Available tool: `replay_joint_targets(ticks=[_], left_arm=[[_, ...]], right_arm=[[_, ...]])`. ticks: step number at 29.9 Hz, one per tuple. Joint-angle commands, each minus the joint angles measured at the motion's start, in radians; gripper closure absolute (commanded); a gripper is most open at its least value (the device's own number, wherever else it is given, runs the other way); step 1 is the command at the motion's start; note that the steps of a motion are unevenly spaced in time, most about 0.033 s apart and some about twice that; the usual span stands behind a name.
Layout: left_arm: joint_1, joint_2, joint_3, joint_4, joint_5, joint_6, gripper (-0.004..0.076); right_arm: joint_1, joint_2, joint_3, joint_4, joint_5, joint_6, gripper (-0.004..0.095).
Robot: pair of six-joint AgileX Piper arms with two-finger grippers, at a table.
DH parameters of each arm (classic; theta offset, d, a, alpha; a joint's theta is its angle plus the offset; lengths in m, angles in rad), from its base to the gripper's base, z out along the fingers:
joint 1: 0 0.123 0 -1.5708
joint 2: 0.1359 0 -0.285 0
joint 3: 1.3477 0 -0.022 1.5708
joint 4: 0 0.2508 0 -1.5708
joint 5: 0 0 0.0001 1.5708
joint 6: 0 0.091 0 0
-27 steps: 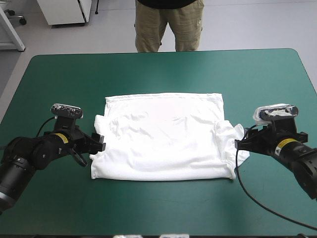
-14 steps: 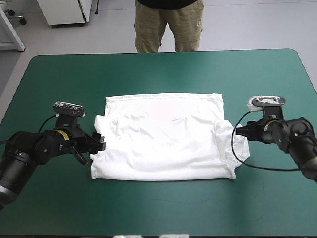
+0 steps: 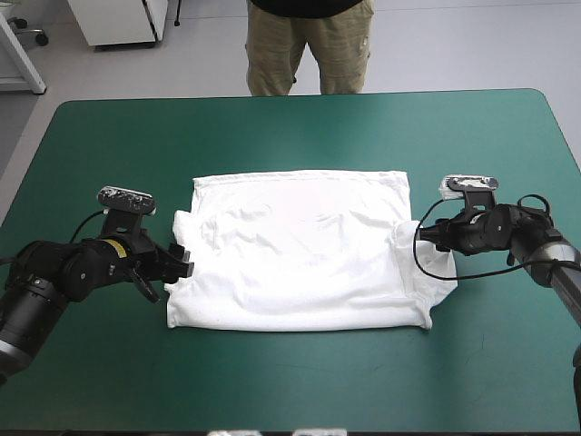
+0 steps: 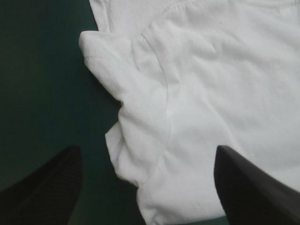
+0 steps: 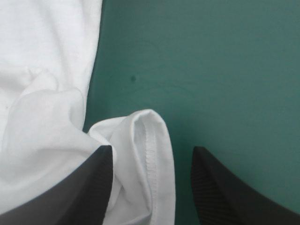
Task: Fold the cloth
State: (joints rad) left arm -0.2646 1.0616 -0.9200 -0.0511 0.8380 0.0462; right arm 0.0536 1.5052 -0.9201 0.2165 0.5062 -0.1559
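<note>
You are working with the T-shirt (image 3: 300, 250) lying spread flat mid-table on the teal-green cover (image 3: 290, 381). Your left gripper (image 3: 184, 263) is standing wide open, facing the crumpled left sleeve (image 4: 136, 117). Your right gripper (image 3: 425, 234) is gaping too, with the right sleeve's hem (image 5: 152, 154) sitting between its fingers. You are probably lining up the sleeve grasps, so be pinching sleeve only, not body cloth, evenly on both sides.

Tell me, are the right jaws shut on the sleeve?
No, the right gripper has its jaws apart, with the T-shirt sleeve lying between them.
</note>
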Motion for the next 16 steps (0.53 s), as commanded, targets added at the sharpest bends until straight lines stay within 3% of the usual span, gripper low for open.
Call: replay_joint_targets(ticks=[1,7,11,16], left_arm=[[-0.002,-0.016,-0.035,-0.005,-0.038,0.0,0.0162],[-0.002,-0.016,-0.035,-0.005,-0.032,0.0,0.0162],[-0.002,-0.016,-0.035,-0.005,-0.031,0.0,0.0162],[-0.002,-0.016,-0.035,0.003,-0.028,0.0,0.0162]], right_arm=[[-0.011,0.011,-0.035,0.008,-0.036,-0.024,0.0483],[-0.011,0.078,-0.035,-0.002,-0.024,-0.034,0.0687],[-0.011,0.079,-0.035,-0.004,-0.046,-0.06,0.0921],[-0.011,0.045,-0.042,-0.027,-0.076,-0.055,0.0922]])
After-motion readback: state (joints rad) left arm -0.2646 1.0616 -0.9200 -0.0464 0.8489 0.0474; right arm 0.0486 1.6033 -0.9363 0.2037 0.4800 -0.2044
